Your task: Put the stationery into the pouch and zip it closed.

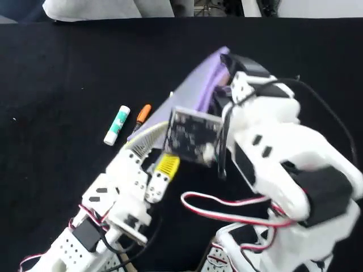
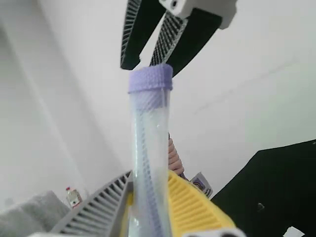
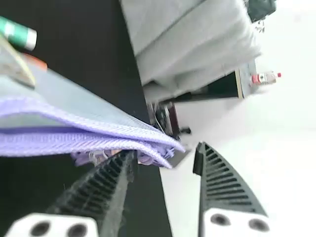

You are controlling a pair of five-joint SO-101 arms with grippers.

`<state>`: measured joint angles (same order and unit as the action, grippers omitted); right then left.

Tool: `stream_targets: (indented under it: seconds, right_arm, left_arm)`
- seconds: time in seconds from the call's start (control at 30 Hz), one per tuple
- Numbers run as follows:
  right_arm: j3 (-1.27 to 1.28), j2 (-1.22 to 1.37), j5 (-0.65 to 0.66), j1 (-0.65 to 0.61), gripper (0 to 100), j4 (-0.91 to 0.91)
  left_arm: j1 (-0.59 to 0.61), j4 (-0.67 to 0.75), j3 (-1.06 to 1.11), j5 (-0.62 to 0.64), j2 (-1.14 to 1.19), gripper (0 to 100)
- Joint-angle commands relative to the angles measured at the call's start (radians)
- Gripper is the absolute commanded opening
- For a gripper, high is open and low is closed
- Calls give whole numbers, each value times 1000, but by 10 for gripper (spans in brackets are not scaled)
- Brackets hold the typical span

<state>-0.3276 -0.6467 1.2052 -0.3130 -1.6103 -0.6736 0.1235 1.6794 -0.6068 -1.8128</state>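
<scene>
A purple pouch (image 1: 195, 90) is held off the black table. My left gripper (image 1: 157, 154), with one grey and one yellow finger, is shut on its near end. In the left wrist view the pouch (image 2: 148, 128) stands edge-on out of the left gripper (image 2: 148, 202). My right gripper (image 1: 229, 68) is at the far end, open, its black fingers (image 2: 136, 34) on either side of the purple tip. The right wrist view shows that tip of the pouch (image 3: 74, 123) within the right gripper (image 3: 165, 153). A green-and-white glue stick (image 1: 117, 124) and an orange marker (image 1: 142, 115) lie on the table left of the pouch.
The right arm's camera board (image 1: 193, 136) covers the pouch's middle in the high view. Red-and-white cables (image 1: 227, 209) loop at the front. A pale cloth (image 1: 102, 8) lies past the back edge of the table (image 1: 57, 68).
</scene>
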Motion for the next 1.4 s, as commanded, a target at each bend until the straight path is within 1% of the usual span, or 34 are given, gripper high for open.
stream_targets:
  seconds: [0.0,0.03,0.1,0.17,0.33,0.5,0.67,0.83,0.97,1.03,1.13,1.2,1.27,1.3,1.37]
  right_arm:
    - [-93,4,66,-15,194,-112]
    - [-116,4,75,-15,194,-146]
    - [-142,4,84,-11,194,-157]
    - [-151,-2,107,32,194,-155]
    - [-19,-51,216,74,194,-155]
    - [145,-84,259,66,194,-149]
    - [183,-84,269,8,190,-149]
    - [208,-84,272,-2,59,-147]
    - [203,-87,272,-2,46,-104]
    - [203,-87,272,0,8,-87]
    - [208,-85,272,3,11,-84]
    - [217,-79,270,29,11,-68]
    - [278,-77,265,61,11,8]
    - [311,-77,265,87,11,48]
    - [377,-77,264,120,11,110]
  left_arm:
    - [-102,2,19,-115,-12,28]
    - [-111,3,19,-133,-12,28]
    - [-116,9,19,-155,-12,28]
    - [-114,11,19,-178,-12,28]
    - [-70,31,19,-244,-12,28]
    - [-44,127,19,-245,-12,28]
    - [-54,143,19,-244,-12,28]
    - [-50,140,19,-241,-12,28]
    - [-53,137,19,-241,-12,28]
    - [-54,137,19,-241,-12,29]
    - [-47,137,19,-241,-12,30]
    - [-45,141,19,-241,-12,30]
    - [-45,144,12,-239,-12,51]
    - [-45,144,10,-238,-12,82]
    - [-45,144,8,-189,-14,168]
